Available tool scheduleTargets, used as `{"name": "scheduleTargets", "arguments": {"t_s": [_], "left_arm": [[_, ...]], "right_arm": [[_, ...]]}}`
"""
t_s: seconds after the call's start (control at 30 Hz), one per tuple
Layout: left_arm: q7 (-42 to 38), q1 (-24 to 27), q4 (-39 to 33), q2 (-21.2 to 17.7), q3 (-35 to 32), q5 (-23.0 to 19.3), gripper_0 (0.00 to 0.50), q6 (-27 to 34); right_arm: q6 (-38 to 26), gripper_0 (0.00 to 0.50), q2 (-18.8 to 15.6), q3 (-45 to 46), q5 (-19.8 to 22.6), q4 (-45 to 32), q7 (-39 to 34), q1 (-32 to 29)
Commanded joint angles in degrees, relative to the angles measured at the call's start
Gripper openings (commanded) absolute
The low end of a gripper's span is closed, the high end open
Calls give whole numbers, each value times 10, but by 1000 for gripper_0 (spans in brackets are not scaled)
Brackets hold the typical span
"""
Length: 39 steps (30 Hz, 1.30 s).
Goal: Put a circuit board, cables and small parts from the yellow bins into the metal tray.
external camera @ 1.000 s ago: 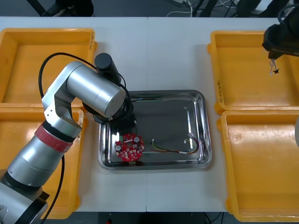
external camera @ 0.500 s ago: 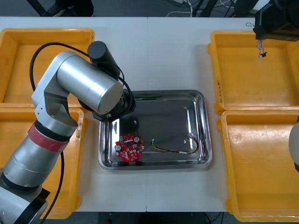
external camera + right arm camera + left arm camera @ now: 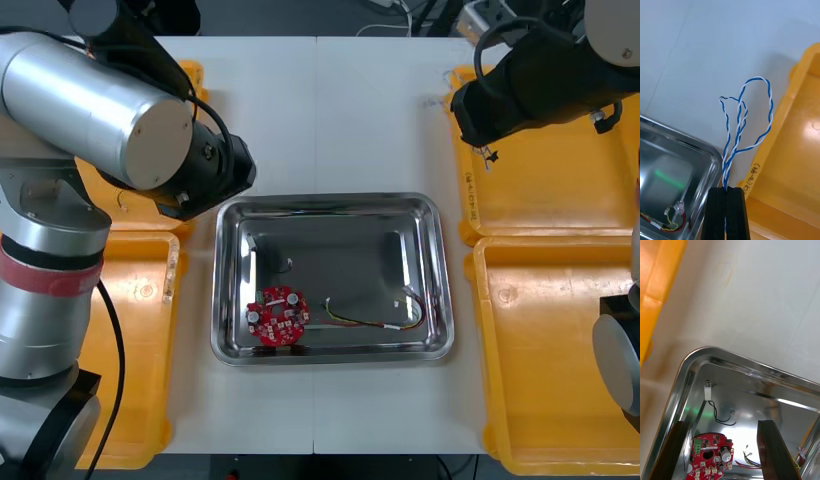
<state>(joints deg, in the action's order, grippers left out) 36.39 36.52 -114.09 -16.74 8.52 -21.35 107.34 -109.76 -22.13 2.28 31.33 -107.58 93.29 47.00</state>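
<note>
Two things had shifted within the last second. The left gripper, which had been low over the left part of the metal tray, had lifted away toward the upper left of the front view, its fingers spread wide and holding nothing. Below them, in the left wrist view, lay the black cable with its white plug, just beside the red circuit board; it looked as if that cable had just been set down there. The red and yellow cable lay in the lower right of the tray, where it had been before. Meanwhile the right gripper had swung in from the upper right corner of the front view to the inner edge of the upper right yellow bin, near the tray's upper right corner but not yet over it. Its fingers were clamped on the twisted blue and white cable, whose loops hung free beyond the fingertips. By my reading, the board and two cables were in, and this third cable was on its way to join them.
</note>
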Motion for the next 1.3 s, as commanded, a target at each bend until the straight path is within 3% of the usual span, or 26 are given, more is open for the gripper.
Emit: {"name": "scheduleTargets", "arguments": {"t_s": [0.03,0.37,0.8,1.0,1.3], "left_arm": [[35,67,20,-18,-26,-11,500,16],[40,136,141,-84,-65,-24,500,11],[55,188,303,-139,-83,-21,500,-60],[67,206,377,-153,-83,-16,500,-102],[83,218,484,-162,-83,-16,500,-144]], "right_arm": [[-2,0,6,-32,12,-27,98,-15],[-2,0,6,-135,-14,-87,236,-74],[3,0,17,-248,-56,-66,400,-97],[24,0,47,-263,-85,-37,430,-97],[109,0,68,-269,-85,30,436,-98]]}}
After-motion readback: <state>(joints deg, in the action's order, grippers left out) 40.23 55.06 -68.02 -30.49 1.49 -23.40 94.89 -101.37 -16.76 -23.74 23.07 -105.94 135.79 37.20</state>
